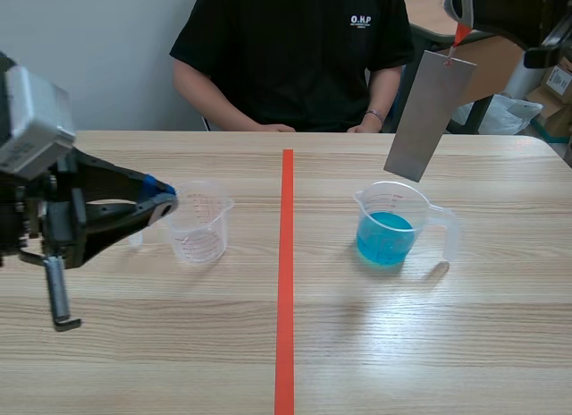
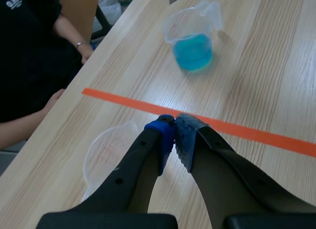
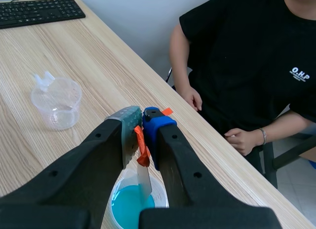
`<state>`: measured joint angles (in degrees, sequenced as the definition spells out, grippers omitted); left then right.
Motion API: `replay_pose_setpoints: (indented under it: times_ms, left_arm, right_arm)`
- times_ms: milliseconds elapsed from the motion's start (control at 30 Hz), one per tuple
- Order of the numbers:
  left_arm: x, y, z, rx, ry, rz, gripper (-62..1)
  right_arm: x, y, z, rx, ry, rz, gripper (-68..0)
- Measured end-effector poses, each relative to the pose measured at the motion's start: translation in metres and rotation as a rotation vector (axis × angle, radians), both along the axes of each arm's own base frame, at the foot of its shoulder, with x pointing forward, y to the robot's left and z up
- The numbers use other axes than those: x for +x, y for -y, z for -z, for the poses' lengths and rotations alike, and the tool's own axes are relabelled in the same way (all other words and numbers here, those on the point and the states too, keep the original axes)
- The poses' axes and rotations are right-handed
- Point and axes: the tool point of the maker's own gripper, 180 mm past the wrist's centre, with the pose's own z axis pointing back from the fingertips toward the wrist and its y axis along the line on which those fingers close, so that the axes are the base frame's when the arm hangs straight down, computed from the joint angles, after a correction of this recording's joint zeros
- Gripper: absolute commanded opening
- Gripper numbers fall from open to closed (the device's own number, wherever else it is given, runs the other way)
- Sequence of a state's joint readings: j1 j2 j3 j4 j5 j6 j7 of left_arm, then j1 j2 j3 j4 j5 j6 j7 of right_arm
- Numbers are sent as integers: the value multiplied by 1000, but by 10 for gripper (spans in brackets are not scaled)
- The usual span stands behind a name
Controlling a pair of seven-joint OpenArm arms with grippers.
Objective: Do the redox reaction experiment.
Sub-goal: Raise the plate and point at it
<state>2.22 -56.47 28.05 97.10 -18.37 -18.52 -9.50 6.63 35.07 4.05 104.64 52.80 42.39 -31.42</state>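
Note:
A grey metal plate hangs tilted from an orange tape tab, its lower edge just above a clear beaker of blue liquid. My right gripper is raised at the far right and shut on that tab. In the right wrist view the gripper pinches the orange tab, and the plate hangs edge-on over the blue beaker. My left gripper is shut on nothing, its tips beside the rim of an empty clear beaker. From the left wrist, the gripper is above the empty beaker, and the blue beaker stands ahead.
An orange-red tape line runs down the middle of the wooden table. A person in a black shirt sits across it, hands resting at the far edge. A black keyboard lies at the table's far left end.

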Motion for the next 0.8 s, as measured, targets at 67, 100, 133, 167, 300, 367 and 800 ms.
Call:
replay_pose_setpoints:
  times_ms: [67, 100, 133, 167, 300, 367, 800]
  left_arm:
    - [0, 18, 2, -8, 0, 27, -561]
    - [1, 26, 1, -19, 5, 29, -560]
    - [3, 35, 1, -31, 7, 35, -560]
    - [4, 42, 0, -43, 10, 43, -560]
    - [25, 63, 4, -57, 35, 28, -560]
    - [37, 69, 12, -40, 52, 16, -560]
    - [105, 92, 42, -19, 52, -88, -560]
  right_arm:
    - [0, 0, 0, 1, 0, 0, -660]
    - [0, 0, 0, 2, 0, -1, -660]
    - [0, 0, 0, 2, 0, -1, -660]
    - [0, 0, 0, 3, 0, -1, -660]
    - [0, 0, 0, 3, 0, -1, -660]
    - [0, 0, 0, 3, 0, -1, -660]
    - [0, 0, 0, 3, 0, -1, -660]
